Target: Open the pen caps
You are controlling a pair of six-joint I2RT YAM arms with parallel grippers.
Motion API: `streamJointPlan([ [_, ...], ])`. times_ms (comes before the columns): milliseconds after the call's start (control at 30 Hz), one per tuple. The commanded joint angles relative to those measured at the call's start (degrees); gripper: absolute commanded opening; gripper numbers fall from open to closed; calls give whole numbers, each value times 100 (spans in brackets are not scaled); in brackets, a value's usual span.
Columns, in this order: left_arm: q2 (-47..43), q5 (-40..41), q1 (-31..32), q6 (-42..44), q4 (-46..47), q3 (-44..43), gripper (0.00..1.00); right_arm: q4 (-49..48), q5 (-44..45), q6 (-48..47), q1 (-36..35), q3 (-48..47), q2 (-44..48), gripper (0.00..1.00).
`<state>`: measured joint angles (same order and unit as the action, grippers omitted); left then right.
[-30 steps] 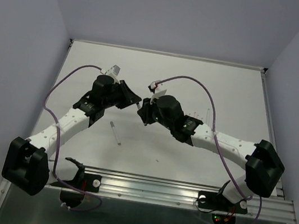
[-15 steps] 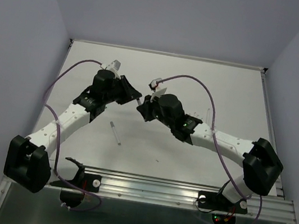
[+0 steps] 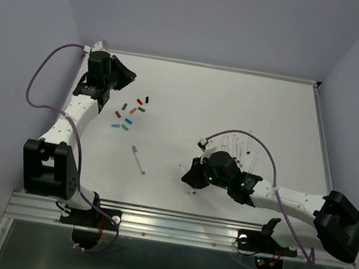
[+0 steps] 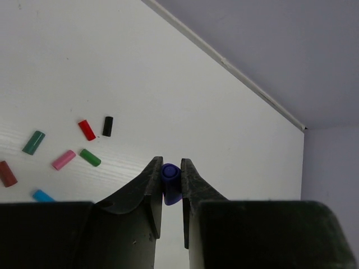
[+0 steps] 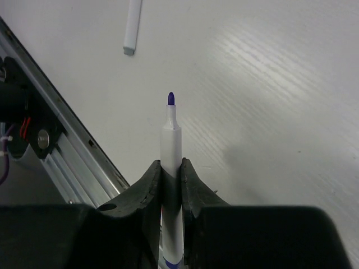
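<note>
My left gripper (image 4: 171, 163) is shut on a small blue-purple pen cap (image 4: 170, 182), held above the table's far left part (image 3: 125, 79). Several loose pen caps lie just beside it: black (image 4: 107, 126), red (image 4: 86, 129), pink (image 4: 63, 159) and green (image 4: 90, 157), seen from above as a scatter (image 3: 131, 113). My right gripper (image 5: 170, 163) is shut on a white pen (image 5: 171, 140) with a bare blue-purple tip, low over the near middle of the table (image 3: 188, 175). One more pen (image 3: 138, 159) lies alone left of it.
A row of white pens (image 3: 239, 145) lies behind the right arm. The metal rail (image 5: 67, 145) at the table's near edge runs close on the near side of the right gripper. The far wall's edge (image 4: 224, 61) runs behind the left gripper.
The grippers were tip to tip mid-table. The left arm has swung to the far left with the cap. The right arm has pulled back toward the near edge with the pen.
</note>
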<state>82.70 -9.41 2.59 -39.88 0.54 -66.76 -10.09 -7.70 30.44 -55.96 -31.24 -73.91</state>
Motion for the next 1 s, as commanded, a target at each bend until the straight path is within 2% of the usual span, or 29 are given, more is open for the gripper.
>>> streamJointPlan([
  [0, 44, -149, 40, 305, -44, 188, 0, 277, 1173, 86, 51, -538, 237, 1],
  [133, 141, 228, 162, 402, -343, 708, 0, 1216, 1893, 41, 516, -1013, -79, 1],
  [267, 422, 720, 417, 516, -659, 928, 0, 1553, 2194, -37, 1051, -1392, -431, 1],
  [367, 659, 949, 698, 604, -739, 876, 0, 1545, 2369, -99, 1192, -1594, -642, 1],
  [500, 1291, 1905, 997, 490, -1265, 463, 2, 1554, 2405, -82, 1245, -1832, -949, 1],
  [600, 1591, 1995, 1033, 411, -1389, 304, 7, 1545, 2405, -108, 1246, -1929, -1125, 1],
  [700, 1714, 2215, 1103, 279, -1486, 251, 20, 1545, 2370, -108, 1299, -1982, -1204, 2],
  [733, 1732, 2311, 1121, 270, -1512, 243, 27, 1545, 2361, -108, 1299, -1991, -1222, 2],
  [800, 1767, 2400, 1130, 226, -1591, 216, 33, 1554, 2379, -108, 1360, -1999, -1275, 3],
  [833, 1776, 2426, 1130, 217, -1592, 208, 42, 1545, 2405, -108, 1360, -2008, -1292, 3],
  [900, 1768, 2418, 1138, 217, -1600, 208, 45, 1554, 2475, -160, 1360, -2035, -1363, 5],
  [967, 1785, 2339, 1138, 270, -1600, 181, 52, 1562, 2528, -213, 1360, -2079, -1468, 5],
])
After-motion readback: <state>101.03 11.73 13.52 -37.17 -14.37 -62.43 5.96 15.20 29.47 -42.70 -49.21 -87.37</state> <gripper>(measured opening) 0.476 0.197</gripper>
